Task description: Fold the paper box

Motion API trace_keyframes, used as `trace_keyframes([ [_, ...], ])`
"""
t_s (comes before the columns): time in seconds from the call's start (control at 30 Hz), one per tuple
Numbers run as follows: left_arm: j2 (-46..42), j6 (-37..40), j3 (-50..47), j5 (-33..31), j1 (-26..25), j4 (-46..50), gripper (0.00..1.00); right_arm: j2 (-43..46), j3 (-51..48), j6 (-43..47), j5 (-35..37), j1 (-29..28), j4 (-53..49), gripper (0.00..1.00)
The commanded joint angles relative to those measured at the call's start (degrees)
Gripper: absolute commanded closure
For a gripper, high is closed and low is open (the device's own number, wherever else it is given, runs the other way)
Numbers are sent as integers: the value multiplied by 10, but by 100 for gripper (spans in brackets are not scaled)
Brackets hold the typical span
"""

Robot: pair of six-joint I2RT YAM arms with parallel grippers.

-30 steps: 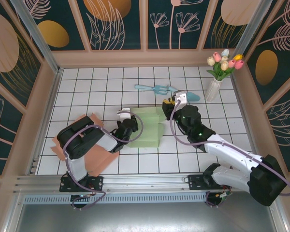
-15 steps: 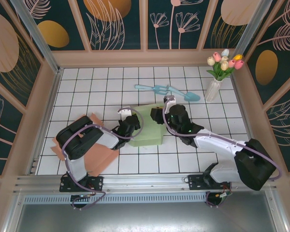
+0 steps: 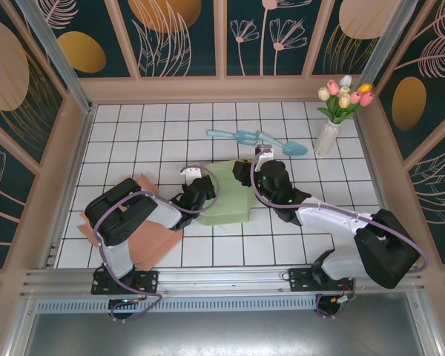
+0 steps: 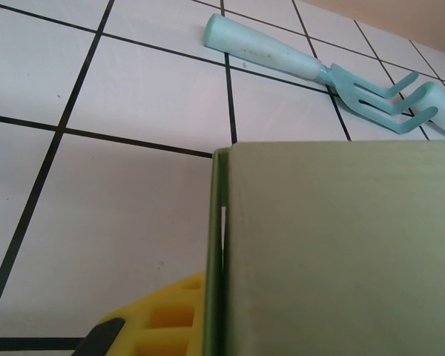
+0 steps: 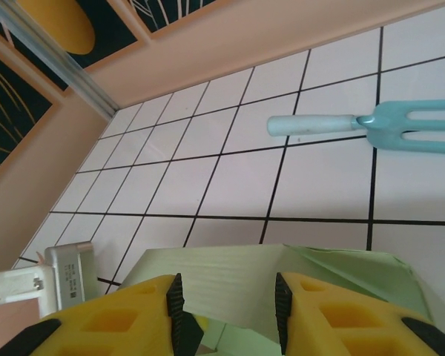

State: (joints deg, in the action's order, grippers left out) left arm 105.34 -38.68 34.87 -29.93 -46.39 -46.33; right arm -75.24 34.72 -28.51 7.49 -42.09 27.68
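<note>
over the last second our right gripper (image 5: pixel 228 305) swung left onto the paper box (image 3: pixel 228 200), jaws parted astride its far flap. our left gripper (image 3: pixel 196 191) is clenched on the left edge. mid-table, it looks mostly folded: few folds remain.
</note>
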Motion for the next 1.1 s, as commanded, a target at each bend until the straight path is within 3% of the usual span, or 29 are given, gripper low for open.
trace_keyframes([
  [0.0, -10, -13, -12, 10, 0, 23, 100, -17, -7, -10, 20, 2, 26, 60],
  [0.23, -15, -14, -14, 10, -2, 20, 100, -67, 8, -17, -26, -2, 46, 60],
  [0.43, -10, -10, -5, 15, -5, 23, 100, -87, -13, -44, -135, -4, 174, 60],
  [0.57, -7, -15, -10, 19, -5, 16, 100, -86, -20, -39, -155, -2, 203, 60],
  [0.87, -18, -18, -11, -12, -6, 39, 100, -40, -32, 26, -40, -2, 57, 60],
  [1.07, -13, -19, -10, -7, -6, 37, 100, -3, -81, 38, 13, 5, 47, 59],
])
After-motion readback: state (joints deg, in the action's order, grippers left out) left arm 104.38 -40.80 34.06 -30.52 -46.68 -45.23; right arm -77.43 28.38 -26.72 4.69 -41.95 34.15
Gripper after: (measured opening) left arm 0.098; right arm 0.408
